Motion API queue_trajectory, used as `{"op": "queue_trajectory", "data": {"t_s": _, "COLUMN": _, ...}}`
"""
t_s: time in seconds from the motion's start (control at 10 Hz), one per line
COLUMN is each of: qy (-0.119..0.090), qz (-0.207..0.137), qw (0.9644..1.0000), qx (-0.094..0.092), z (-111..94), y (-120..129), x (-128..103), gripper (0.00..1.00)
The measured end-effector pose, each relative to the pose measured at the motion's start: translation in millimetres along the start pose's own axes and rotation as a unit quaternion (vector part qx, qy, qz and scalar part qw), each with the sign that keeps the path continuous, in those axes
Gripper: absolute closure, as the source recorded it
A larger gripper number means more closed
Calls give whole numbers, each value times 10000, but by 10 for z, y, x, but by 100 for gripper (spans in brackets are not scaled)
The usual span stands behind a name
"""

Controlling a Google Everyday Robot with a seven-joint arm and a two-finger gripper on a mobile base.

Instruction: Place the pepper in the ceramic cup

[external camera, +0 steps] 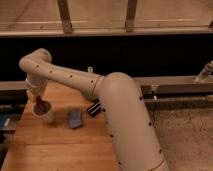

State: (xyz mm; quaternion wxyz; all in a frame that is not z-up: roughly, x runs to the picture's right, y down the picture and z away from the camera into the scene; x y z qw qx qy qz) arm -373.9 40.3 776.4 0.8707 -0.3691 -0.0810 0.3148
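Observation:
The off-white ceramic cup (46,115) stands on the wooden table (55,145) at the left. The dark-red pepper (40,104) pokes up from the cup's mouth, its lower end inside the rim. My gripper (36,98) hangs from the white arm right above the cup, at the pepper's top end.
A blue block (75,119) lies on the table to the right of the cup. A black ribbed block (94,107) lies beside the arm's elbow. A dark rail and window frame run behind the table. Speckled floor lies to the right.

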Motion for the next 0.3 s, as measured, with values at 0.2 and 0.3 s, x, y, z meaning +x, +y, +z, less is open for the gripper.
{"op": "queue_trajectory", "data": {"t_s": 0.2, "qy": -91, "qz": 48, "qw": 9999, "qx": -79, "z": 7, "y": -18, "x": 19, "gripper": 20}}
{"op": "queue_trajectory", "data": {"t_s": 0.3, "qy": -204, "qz": 74, "qw": 9998, "qx": -49, "z": -24, "y": -51, "x": 33, "gripper": 20}}
